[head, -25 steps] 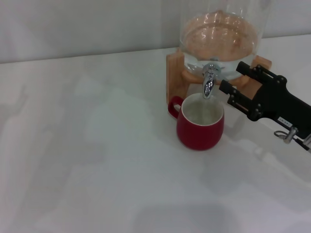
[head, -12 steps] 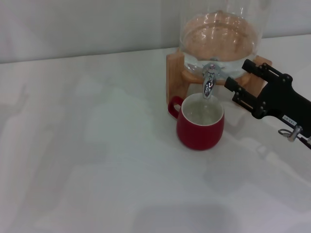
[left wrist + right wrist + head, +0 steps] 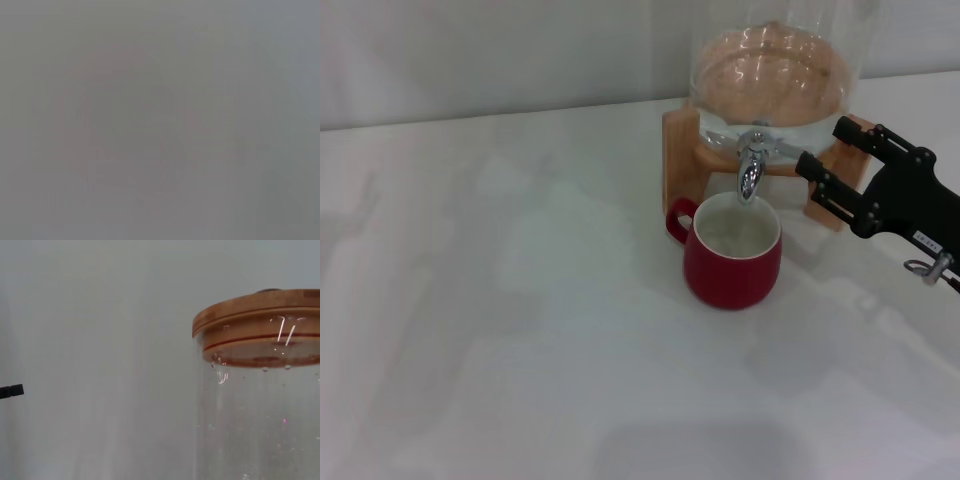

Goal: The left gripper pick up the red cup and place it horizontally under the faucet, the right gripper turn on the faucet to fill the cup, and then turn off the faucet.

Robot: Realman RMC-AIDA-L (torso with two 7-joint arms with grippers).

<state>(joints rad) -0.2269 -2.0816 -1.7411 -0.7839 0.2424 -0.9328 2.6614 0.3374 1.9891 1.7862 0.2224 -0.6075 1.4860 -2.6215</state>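
Note:
The red cup (image 3: 732, 262) stands upright on the white table, directly under the spout of the chrome faucet (image 3: 751, 165), with its handle pointing to the left. The faucet is fitted to the clear glass jar (image 3: 770, 70) on its wooden stand (image 3: 680, 150). My right gripper (image 3: 823, 143) is open and empty, to the right of the faucet and in front of the stand's right leg, apart from the tap. My left gripper is out of view, and the left wrist view shows only flat grey.
The white table (image 3: 500, 300) stretches wide to the left and in front of the cup. A pale wall runs behind the jar. The right wrist view shows the jar's glass wall (image 3: 260, 430) and its wooden lid (image 3: 255, 325).
My right gripper has drawn back to the right and a little farther off from the faucet. The cup and the faucet have not moved.

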